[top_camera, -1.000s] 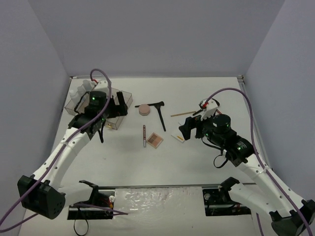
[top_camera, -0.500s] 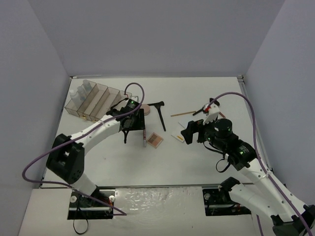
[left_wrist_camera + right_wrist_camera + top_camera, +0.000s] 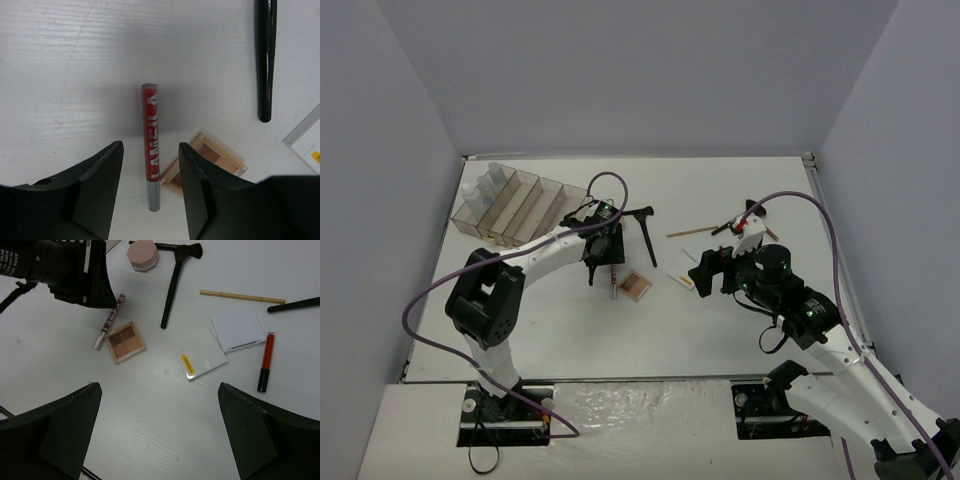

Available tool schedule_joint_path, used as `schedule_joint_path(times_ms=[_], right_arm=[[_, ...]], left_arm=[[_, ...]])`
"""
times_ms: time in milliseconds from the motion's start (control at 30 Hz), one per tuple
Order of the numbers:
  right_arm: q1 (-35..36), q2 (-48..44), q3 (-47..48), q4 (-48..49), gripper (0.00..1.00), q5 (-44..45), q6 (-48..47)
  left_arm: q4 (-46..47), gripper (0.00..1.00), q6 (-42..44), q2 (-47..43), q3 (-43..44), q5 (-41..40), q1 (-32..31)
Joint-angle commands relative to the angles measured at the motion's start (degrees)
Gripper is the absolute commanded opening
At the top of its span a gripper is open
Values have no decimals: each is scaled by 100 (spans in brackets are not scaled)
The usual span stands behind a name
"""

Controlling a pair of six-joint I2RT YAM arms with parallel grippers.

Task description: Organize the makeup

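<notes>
My left gripper is open and hangs low over a red tube with a silver cap; the tube lies on the table between the fingers, untouched. The square pink-brown palette lies just right of the tube. My right gripper is open and empty above bare table. In its view I see the tube, the palette, a round pink compact, black brushes, two white square pads, a wooden pencil and a red stick.
The clear organizer tray stands at the back left, with clear bottles in its leftmost compartment. Grey walls close the table on three sides. A black brush handle lies right of the left gripper.
My left arm has swung from the organizer tray rightward and down over the red tube. My right arm has shifted only slightly.
</notes>
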Motion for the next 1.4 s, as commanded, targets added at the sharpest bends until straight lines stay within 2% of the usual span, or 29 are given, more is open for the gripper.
schedule_joint_path(times_ms=[0, 167, 267, 467, 600, 733, 800, 900, 1067, 1200, 1367], right_arm=[[-26, 6, 16, 257, 100, 26, -81], [-32, 7, 0, 266, 100, -7, -64], [-33, -18, -11, 266, 100, -16, -64], [-27, -74, -11, 273, 100, 0, -83], [-35, -86, -11, 266, 100, 0, -94], [-27, -106, 12, 259, 100, -9, -113], [-35, -128, 18, 260, 100, -18, -138], [-33, -142, 32, 274, 100, -28, -145], [-35, -99, 15, 274, 100, -45, -169], [-30, -49, 15, 266, 100, -96, -153], [-32, 8, 32, 269, 100, -196, -70]], left_arm=[[178, 44, -146, 146, 309, -94, -49], [61, 37, -124, 365, 336, -182, -52], [-9, 27, -99, 430, 351, -231, -74], [-286, 0, 67, 333, 407, -404, -120], [-543, 0, 470, -215, 511, -591, -108], [-1132, 0, 1616, -835, 1092, -900, 90], [-1291, 0, 2238, -980, 1539, -880, 381], [-1456, 0, 3172, -1008, 2009, -853, 1159], [-1236, 0, 4701, -524, 2663, -725, 2030], [-1172, 0, 5027, 44, 3219, -330, 2734], [-924, 0, 5423, 901, 3823, -99, 3179]])
